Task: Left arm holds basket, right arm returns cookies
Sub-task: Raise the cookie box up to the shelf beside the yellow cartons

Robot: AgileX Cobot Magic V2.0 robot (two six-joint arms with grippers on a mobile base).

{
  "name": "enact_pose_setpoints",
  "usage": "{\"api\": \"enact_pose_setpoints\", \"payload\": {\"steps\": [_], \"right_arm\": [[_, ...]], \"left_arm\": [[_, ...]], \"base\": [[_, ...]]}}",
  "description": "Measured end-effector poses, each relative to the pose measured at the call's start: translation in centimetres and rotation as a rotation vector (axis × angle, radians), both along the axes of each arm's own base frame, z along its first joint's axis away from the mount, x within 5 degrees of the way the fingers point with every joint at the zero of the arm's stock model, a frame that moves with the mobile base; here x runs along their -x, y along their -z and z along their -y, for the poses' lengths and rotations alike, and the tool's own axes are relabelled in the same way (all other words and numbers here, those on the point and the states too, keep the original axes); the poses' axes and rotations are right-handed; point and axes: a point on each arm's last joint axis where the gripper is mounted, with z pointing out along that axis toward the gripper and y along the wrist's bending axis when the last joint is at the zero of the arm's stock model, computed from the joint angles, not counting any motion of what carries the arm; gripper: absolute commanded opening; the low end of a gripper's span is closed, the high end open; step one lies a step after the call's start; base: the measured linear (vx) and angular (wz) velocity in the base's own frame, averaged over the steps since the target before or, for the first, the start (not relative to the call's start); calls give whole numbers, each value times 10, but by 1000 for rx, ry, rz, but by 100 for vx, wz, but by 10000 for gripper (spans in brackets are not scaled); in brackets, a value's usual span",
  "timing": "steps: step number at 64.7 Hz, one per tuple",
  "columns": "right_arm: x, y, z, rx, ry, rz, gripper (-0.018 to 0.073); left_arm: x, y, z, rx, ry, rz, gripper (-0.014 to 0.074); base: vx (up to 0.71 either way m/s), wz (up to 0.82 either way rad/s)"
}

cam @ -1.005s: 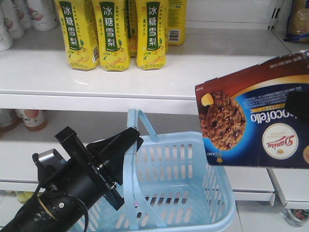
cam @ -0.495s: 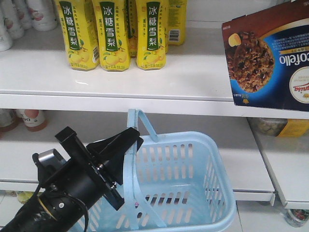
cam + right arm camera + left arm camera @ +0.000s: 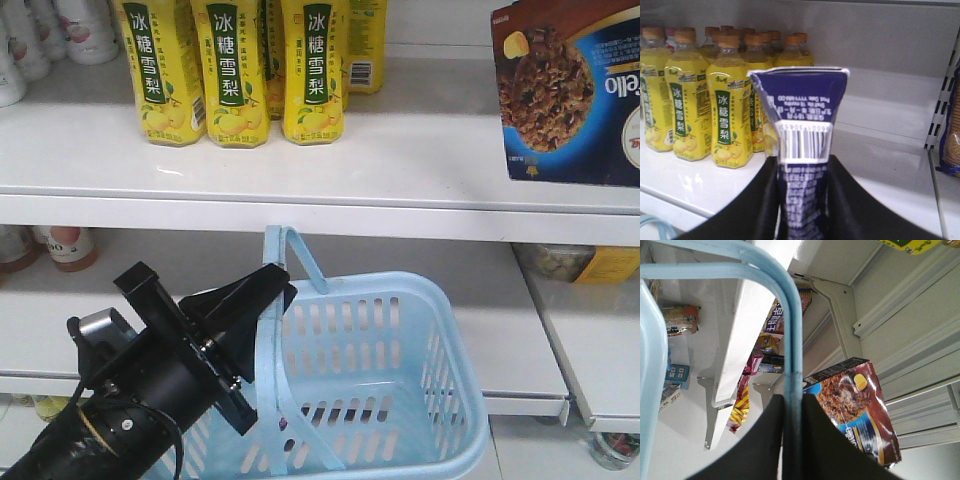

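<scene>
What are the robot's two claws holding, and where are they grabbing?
The left claw pinches the blue basket by one hoop handle. The right claw squeezes the cookie box by its narrow sides near the barcode end.

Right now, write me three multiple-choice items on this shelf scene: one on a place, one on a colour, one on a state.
1. Where is the cookie box?
A. inside the basket
B. up at the top shelf, right of the yellow bottles
C. on the floor

2. What colour is the basket?
A. light blue
B. red
C. green

3. What is the left end effector doing?
A. hanging open, clear of everything
B. gripping a bottle
C. closed on the basket handle

Answers:
1 B: the front view shows the box at top-shelf level, to the right of the yellow bottles.
2 A: its slotted walls are pale blue.
3 C: the left wrist view shows the handle pinched between the black jaws.
</scene>
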Motion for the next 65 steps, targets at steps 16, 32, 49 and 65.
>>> {"api": "enact_pose_setpoints", "payload": {"steps": [16,32,49,65], "right_arm": [[-30,2,5,-40,54,18,-4],[-71,10,8,-32,119,57,-4],[-117,27,3,-13,138,97,-4],[-152,50,-1,3,157,87,-4]], "left_arm": [[0,0,0,0,0,0,-3],[0,0,0,0,0,0,-3],[0,0,0,0,0,0,-3],[0,0,0,0,0,0,-3]], "base": [[0,0],[0,0],[0,0],[0,0]]}}
